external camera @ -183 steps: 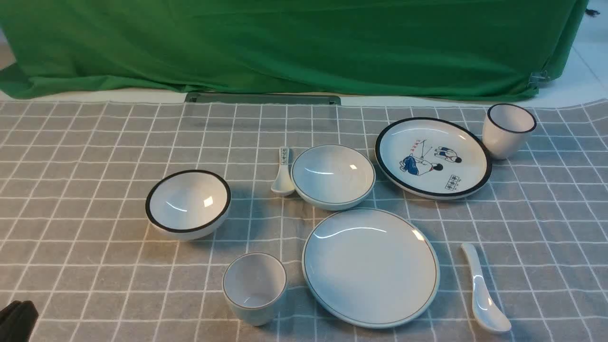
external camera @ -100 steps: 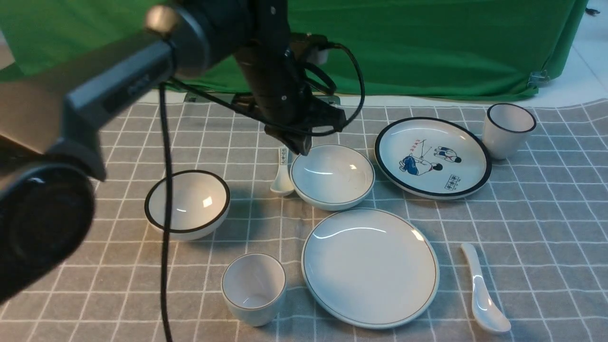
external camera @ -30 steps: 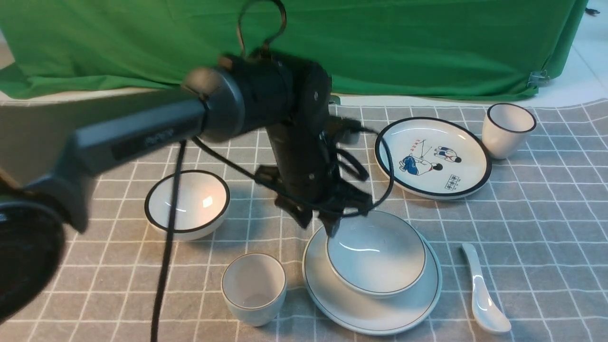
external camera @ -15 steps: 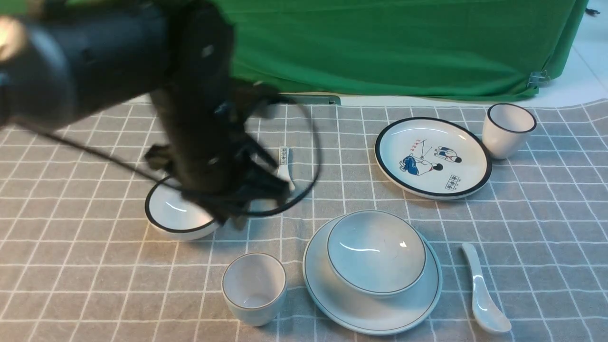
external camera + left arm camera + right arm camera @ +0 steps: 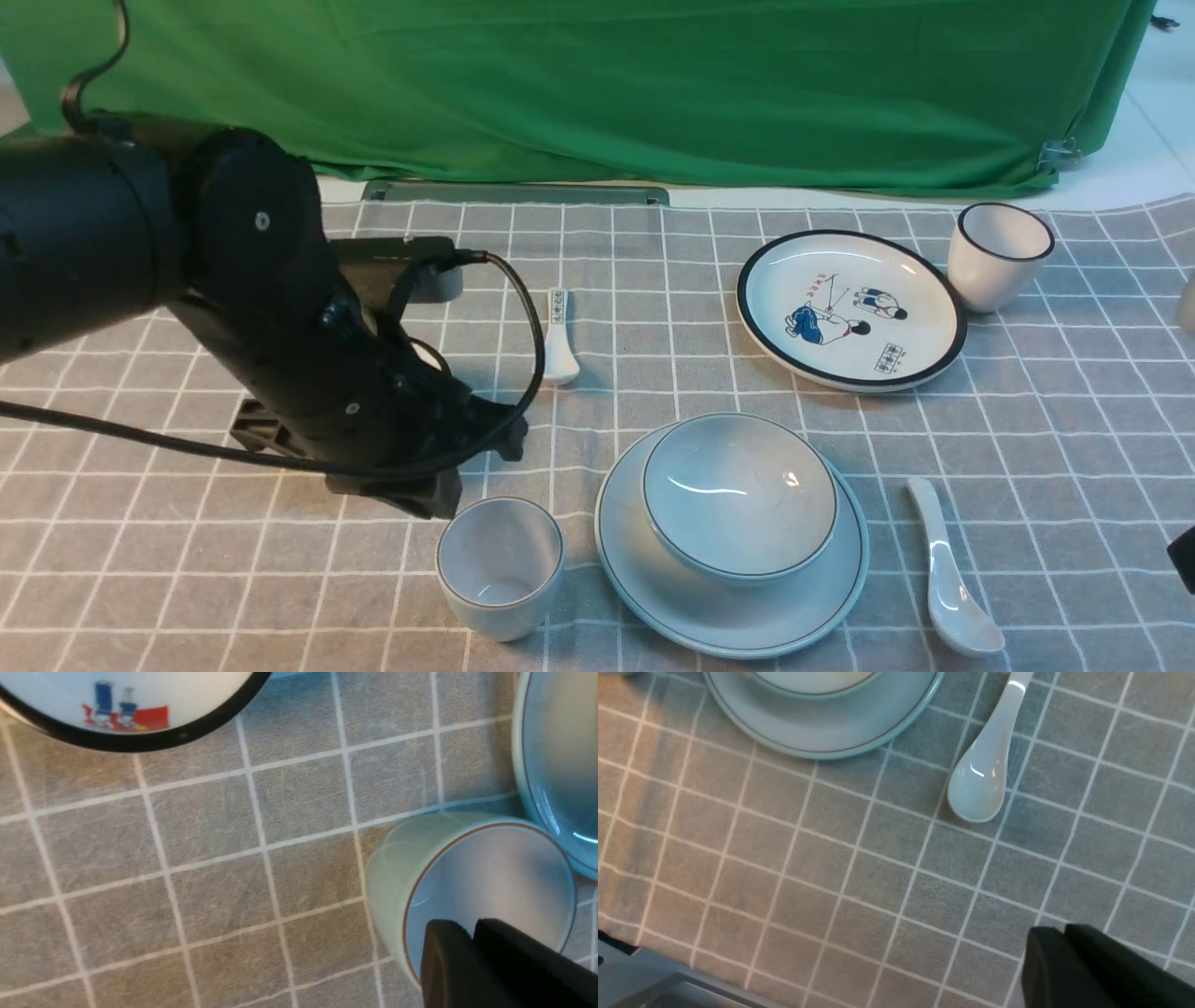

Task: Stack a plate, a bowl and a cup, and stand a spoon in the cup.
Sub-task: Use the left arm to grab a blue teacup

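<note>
Glossy pale grey-white crockery sat on the bench's grey cloth (image 5: pixel 187 579), a matte weave crossed by thin white lines. The plate (image 5: pixel 709 623), broad, round and shallow with a hairline dark rim, carried the bowl (image 5: pixel 738 495), smooth and rounded with the same fine rim, upright in its middle. The cup (image 5: pixel 500 565), a small handleless tapering beaker, stood upright on the cloth just beside the plate, on its left. The spoon (image 5: pixel 952 579), plain white with a long curved handle and a deep oval scoop, lay on the cloth just right of the plate, not touching it. The left arm (image 5: pixel 233 308), matte black, reached low behind the cup. The left jaws were pressed together on nothing, their black fingers (image 5: pixel 490 966) above the cup's mouth. The right jaws were likewise closed and empty, their fingers (image 5: pixel 1087 970) over bare cloth near the spoon's scoop.
</note>
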Robot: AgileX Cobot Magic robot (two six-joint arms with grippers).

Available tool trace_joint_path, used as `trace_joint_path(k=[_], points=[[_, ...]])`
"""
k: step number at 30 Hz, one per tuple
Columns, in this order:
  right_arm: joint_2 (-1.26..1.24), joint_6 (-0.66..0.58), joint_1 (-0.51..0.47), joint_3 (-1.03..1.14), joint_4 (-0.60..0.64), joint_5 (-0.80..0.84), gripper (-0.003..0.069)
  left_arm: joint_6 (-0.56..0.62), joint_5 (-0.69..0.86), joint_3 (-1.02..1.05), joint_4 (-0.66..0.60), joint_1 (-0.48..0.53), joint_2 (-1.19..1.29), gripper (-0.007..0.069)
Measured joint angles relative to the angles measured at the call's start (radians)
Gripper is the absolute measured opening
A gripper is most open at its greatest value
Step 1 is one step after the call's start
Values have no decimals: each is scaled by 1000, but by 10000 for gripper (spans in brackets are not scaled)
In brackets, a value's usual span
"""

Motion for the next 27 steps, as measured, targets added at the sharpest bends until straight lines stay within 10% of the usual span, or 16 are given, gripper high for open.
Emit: trace_joint_path(k=[9,16,22,27], points=[[-6,0,0,8,-1,0,69,21,-91,0,9,-8,69,450],[-6,-25,0,8,-1,0,69,-3,-68,0,80,-12,148,576],[-6,-30,0,8,-1,-16,69,47,-64,0,31,-12,197,465],[-6,-42,0,8,-1,-31,69,98,-35,-23,9,-12,188,80]])
